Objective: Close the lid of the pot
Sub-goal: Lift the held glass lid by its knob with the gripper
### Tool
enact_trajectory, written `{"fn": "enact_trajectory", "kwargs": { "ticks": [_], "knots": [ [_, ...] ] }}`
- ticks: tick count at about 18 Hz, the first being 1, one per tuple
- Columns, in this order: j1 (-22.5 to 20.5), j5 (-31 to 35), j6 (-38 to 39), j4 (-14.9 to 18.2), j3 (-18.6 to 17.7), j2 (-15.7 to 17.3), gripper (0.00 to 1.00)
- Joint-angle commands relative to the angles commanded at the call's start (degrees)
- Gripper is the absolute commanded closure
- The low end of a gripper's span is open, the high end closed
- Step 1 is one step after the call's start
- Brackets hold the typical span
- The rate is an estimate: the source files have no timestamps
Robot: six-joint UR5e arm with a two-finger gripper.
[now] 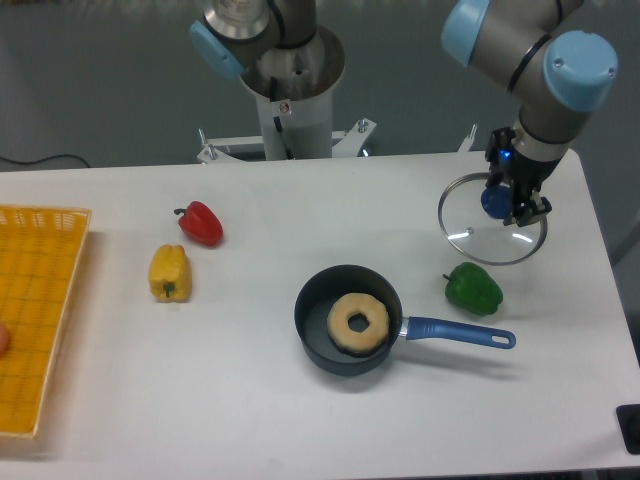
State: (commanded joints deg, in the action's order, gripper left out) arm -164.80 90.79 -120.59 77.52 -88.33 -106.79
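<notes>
- gripper (512, 205) is at the lid's (492, 232) blue knob, back right of the table (300, 420); whether it has clamped on can't be made out
- pot (347, 320) sits uncovered, front-left of it, well apart, donut (358, 323) inside

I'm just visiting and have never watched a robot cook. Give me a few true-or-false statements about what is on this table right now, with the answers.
1. The pot lid already covers the pot. False: the lid is off, away from the pot near the table's far right side, and the pot is open.
2. A ring-shaped doughnut lies inside the pot. True.
3. The gripper is at the lid's blue knob. True, though whether it has clamped on the knob cannot be made out.
4. The green pepper sits in the yellow basket. False: it lies on the table between the lid and the pot's handle.
5. A red pepper and a yellow pepper lie left of the pot. True.
</notes>
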Motion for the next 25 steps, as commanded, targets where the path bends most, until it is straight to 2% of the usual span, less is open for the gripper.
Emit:
{"fn": "enact_trajectory", "kwargs": {
  "ticks": [11,25],
  "knots": [
    [0.5,0.0,3.4,-0.1,-0.3,0.2,0.39],
    [7.3,0.6,17.2,-0.2,-0.2,0.5,0.39]
  ]
}}
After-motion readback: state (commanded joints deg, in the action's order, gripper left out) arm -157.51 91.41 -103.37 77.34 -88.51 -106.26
